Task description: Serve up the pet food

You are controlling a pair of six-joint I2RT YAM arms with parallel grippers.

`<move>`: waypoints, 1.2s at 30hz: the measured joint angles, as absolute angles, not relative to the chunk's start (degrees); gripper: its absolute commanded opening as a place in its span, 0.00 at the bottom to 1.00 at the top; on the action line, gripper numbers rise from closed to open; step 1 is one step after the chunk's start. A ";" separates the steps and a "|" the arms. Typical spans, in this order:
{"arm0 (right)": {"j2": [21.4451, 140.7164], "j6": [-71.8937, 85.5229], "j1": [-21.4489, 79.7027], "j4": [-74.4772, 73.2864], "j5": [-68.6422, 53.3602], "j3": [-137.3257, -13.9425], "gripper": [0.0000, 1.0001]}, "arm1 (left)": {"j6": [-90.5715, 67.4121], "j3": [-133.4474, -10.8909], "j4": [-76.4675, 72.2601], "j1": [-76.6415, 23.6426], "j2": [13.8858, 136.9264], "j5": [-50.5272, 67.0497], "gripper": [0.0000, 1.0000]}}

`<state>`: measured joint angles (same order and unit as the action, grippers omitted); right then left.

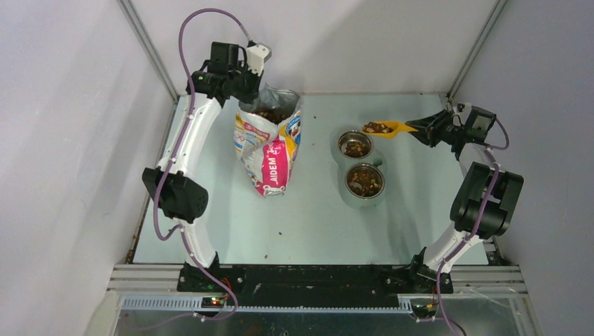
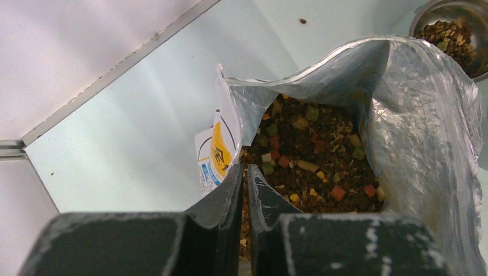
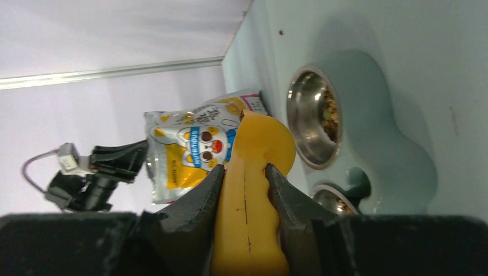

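The pet food (image 2: 311, 155) fills the open printed bag (image 1: 270, 150); a heap (image 1: 377, 127) also rides in the yellow scoop (image 1: 389, 129), and more lies in the two steel bowls (image 1: 355, 145) (image 1: 364, 180). My left gripper (image 2: 246, 172) is shut on the bag's rim (image 2: 230, 132) at the back left. My right gripper (image 3: 244, 169) is shut on the scoop's handle (image 3: 248, 213), holding the scoop just above and behind the far bowl (image 3: 313, 118). The scoop's load is hidden in the right wrist view.
The bowls sit in a pale green double stand (image 1: 380, 162) right of centre. A few stray pellets (image 1: 279, 232) lie on the table. Enclosure walls (image 1: 84, 105) stand close at left, back and right.
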<state>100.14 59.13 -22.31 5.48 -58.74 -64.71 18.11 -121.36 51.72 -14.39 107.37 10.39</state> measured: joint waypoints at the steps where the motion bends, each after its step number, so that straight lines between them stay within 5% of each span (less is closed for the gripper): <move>1: 99.96 57.80 -22.22 4.21 -58.15 -64.71 0.00 | 17.98 -121.12 51.33 -14.37 107.37 10.61 0.16; 30: 99.68 21.02 -3.01 -26.63 -24.69 -82.94 0.00 | 9.02 -117.12 47.59 -14.35 98.32 14.59 0.32; 36: 99.90 12.51 5.58 -29.47 -14.28 -87.53 0.00 | 7.86 -116.77 47.64 -14.35 96.92 14.66 0.49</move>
<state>99.90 12.51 5.58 -29.47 -14.28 -87.53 7.86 -116.77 47.64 -14.35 96.92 14.66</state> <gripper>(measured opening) 0.312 0.420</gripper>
